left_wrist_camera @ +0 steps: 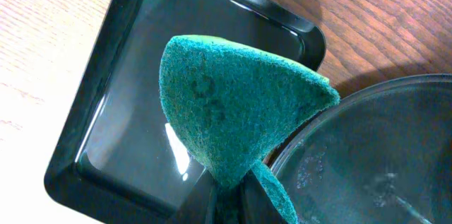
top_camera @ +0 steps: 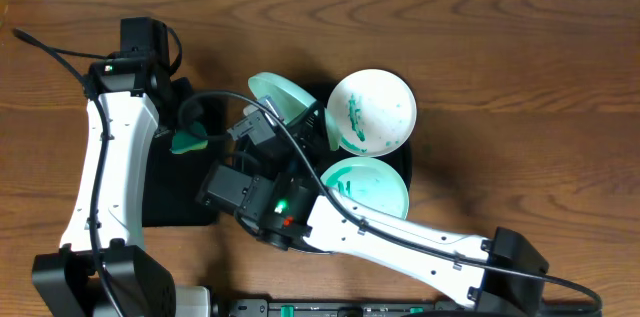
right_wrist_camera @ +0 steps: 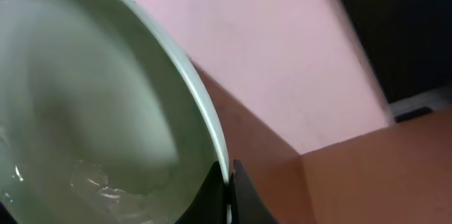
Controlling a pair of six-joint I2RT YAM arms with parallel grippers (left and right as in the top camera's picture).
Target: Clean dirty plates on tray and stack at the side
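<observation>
Overhead, the right gripper (top_camera: 268, 117) is clamping the rim of a pale green plate (top_camera: 282, 95), holding it tilted above the tabletop (top_camera: 520, 77) near the middle. The plate is sitting just beyond the fingertips. Its long axis is running from upper left to lower right in that view.

From the right wrist, the gripper's fingers are pinching the thin rim, and the plate's hollow face is filling the left of the picture.

The left gripper (top_camera: 192, 129) is squeezing a green sponge (top_camera: 190, 142) just to the left of the held plate. In the left wrist view the sponge is folding into a wedge. Its broad rounded end is pointing away from the gripper, out over a black tray (left_wrist_camera: 92, 132), and its edge is showing close to the second black tray's rim.

Three plates are showing in all: the held one, a white plate smeared with green (top_camera: 372, 109), and a lower plate (top_camera: 370, 185) also carrying green marks. The last two are resting side by side on a second black tray (top_camera: 405, 162). One sponge and two trays are showing.
</observation>
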